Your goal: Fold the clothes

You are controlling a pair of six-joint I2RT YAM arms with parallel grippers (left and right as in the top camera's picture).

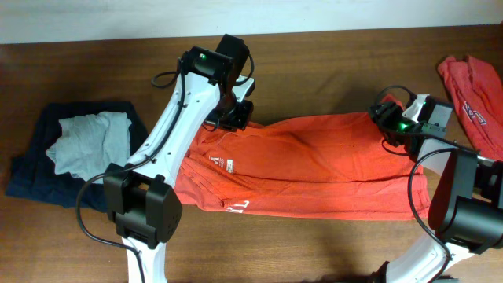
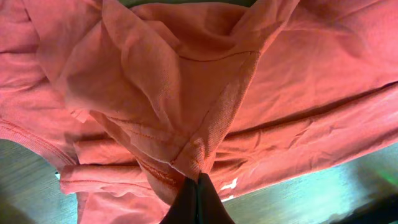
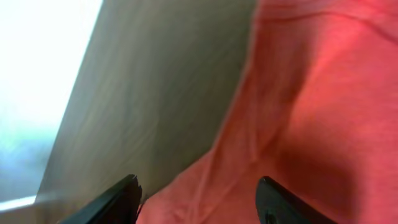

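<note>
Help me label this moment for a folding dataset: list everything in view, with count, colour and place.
spread T-shirt: one, orange-red with white print, across the middle of the table
crumpled shirt: one, orange-red with white lettering, far right edge of the overhead view
navy garment: one, dark blue, left side of the table
grey garment: one, light grey, lying on the navy garment
table: one, brown wood, under everything
left gripper: one, black, shut on a fold of the spread T-shirt at the end toward the navy garment
right gripper: one, black, open over the spread T-shirt's opposite edge
</note>
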